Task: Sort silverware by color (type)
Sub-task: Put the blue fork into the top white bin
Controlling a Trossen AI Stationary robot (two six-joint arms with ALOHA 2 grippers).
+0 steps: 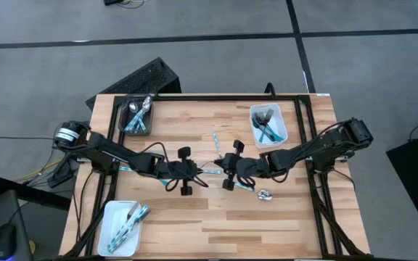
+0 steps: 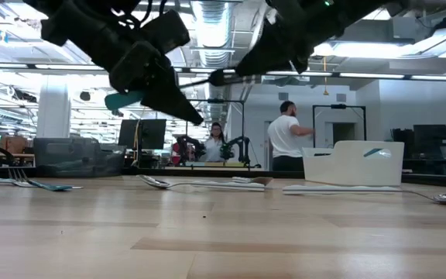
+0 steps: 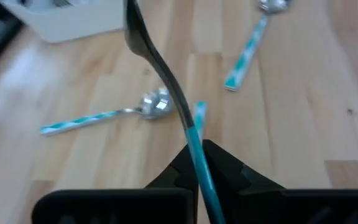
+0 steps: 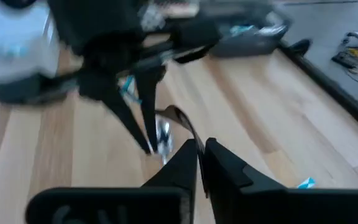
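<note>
Midway above the pale wooden table [image 1: 281,225], the left gripper [image 3: 194,163] is clenched on the teal handle of a slim, dark-headed utensil [image 3: 166,87] whose head end the right gripper [image 4: 201,155] barely pinches, so a mistimed release might drop it among loose spoons.

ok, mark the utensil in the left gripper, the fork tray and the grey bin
utensil [image 3: 166,74], left wrist view, on its dark stem
left gripper [image 3: 199,163], left wrist view, between the fingertips
fork tray [image 1: 282,135], high view, on its rim
grey bin [image 1: 124,114], high view, on its wall
</note>
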